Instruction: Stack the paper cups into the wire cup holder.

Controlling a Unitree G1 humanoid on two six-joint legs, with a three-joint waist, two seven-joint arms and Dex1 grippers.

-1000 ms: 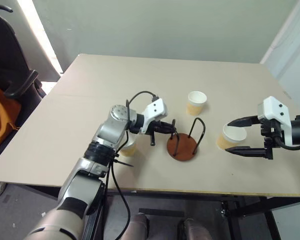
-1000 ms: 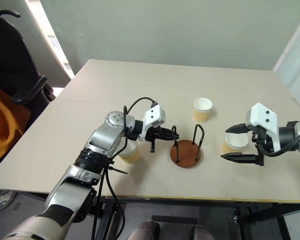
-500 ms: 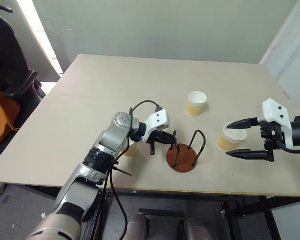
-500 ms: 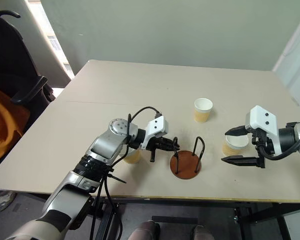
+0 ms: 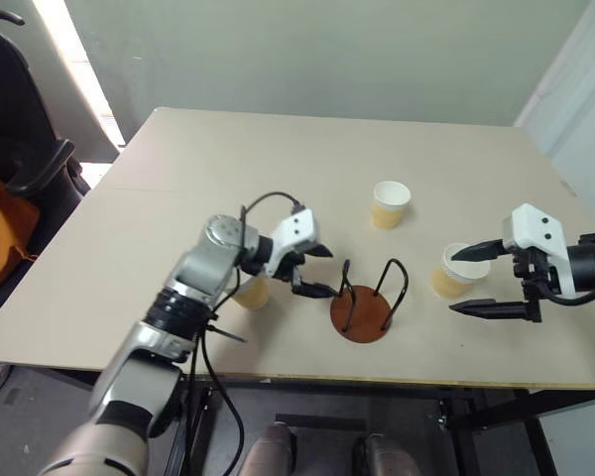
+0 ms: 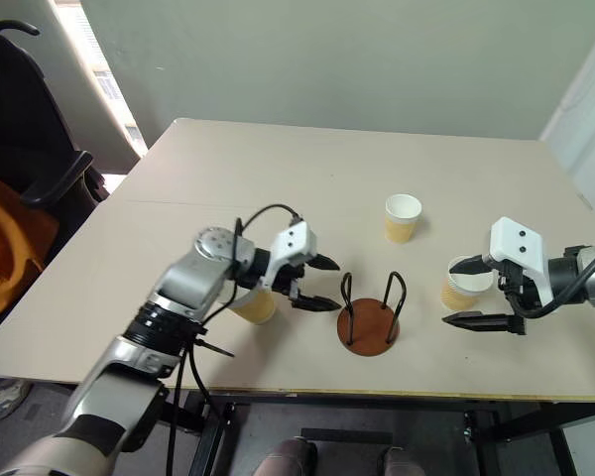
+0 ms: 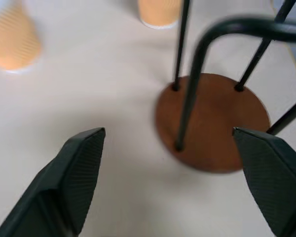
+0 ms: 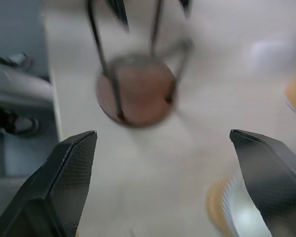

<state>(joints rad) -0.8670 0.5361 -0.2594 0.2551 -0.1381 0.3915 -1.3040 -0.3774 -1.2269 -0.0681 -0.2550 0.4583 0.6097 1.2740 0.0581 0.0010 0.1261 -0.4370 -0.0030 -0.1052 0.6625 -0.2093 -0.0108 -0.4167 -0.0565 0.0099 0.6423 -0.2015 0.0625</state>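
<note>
Left eye view: empty wire cup holder (image 5: 367, 309), a round reddish-brown disc with two upright black wire loops, stands near the front edge of the pale beige table (image 5: 278, 169), all three paper cups outside it
Left gripper (image 5: 319, 271) hangs just beside the holder on its left with its two black fingers spread wide and nothing between them; a pale yellow-tan tapered paper cup (image 5: 251, 291) stands on the table under that arm's wrist, partly hidden. A second cup (image 5: 389, 203) stands upright behind the holder, well apart from both arms. The third cup (image 5: 456, 270) sits to the holder's right, below the wide-spread fingers of the right gripper (image 5: 474, 280), which do not visibly press it. A black chair (image 5: 20, 149) with orange cloth stands off the table's left side
</note>
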